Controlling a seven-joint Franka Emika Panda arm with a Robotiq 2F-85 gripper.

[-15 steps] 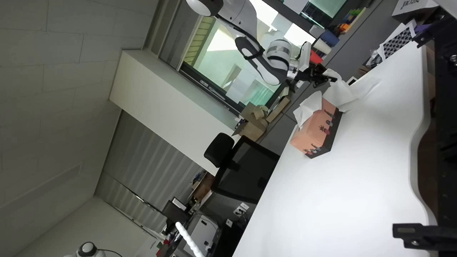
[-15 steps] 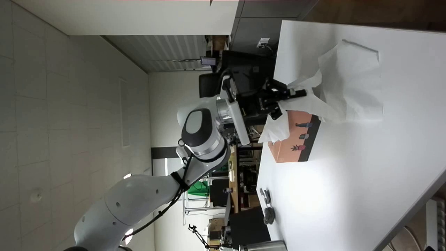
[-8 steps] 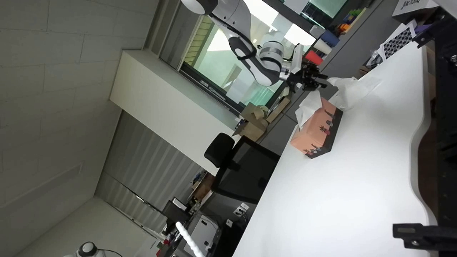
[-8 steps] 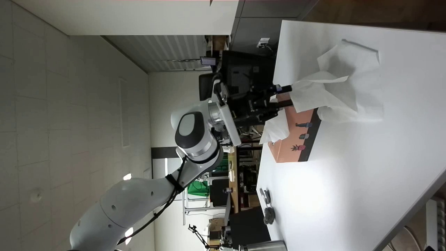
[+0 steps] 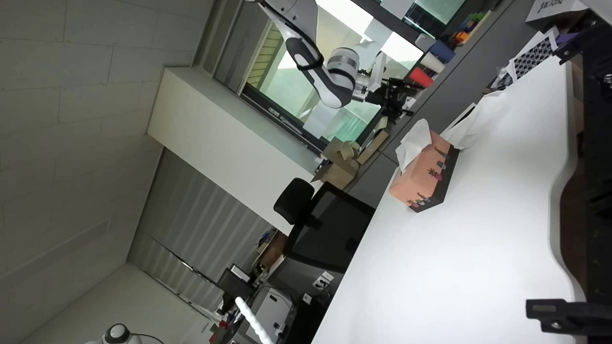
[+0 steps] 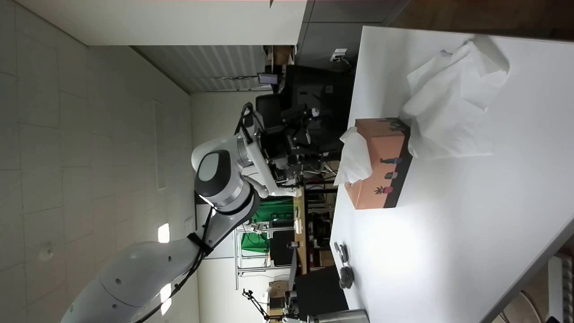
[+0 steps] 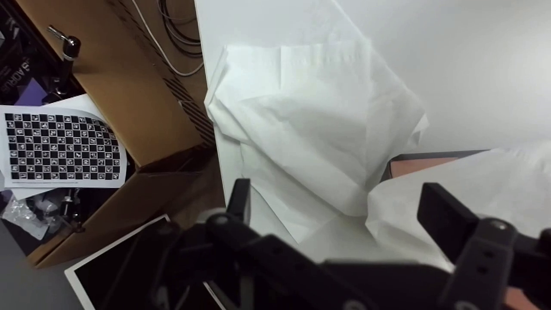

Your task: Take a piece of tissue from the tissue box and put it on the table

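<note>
The piece of tissue (image 6: 453,107) lies crumpled and spread on the white table (image 6: 448,233), beside one end of the tissue box (image 6: 381,161). In the wrist view that tissue (image 7: 310,107) reaches to the table's edge. Another white sheet (image 5: 415,143) sticks up out of the salmon-coloured box (image 5: 423,174); in the wrist view it covers most of the box's top. My gripper (image 5: 417,100) hangs above the table, apart from both tissue and box. Its jaws stand wide apart in the wrist view, with nothing held between the fingers (image 7: 239,200).
A cardboard box (image 7: 125,73) and a checkered sheet (image 7: 64,146) lie beyond the table's edge. Black equipment (image 5: 597,191) runs along one table side. Small dark items (image 6: 345,276) and a metal cylinder (image 6: 343,316) are at another edge. A black chair (image 5: 330,224) stands nearby.
My gripper has opened and let go of the tissue, which has fallen onto the table. The arm has drawn back, away from the tabletop. The box has stayed in place.
</note>
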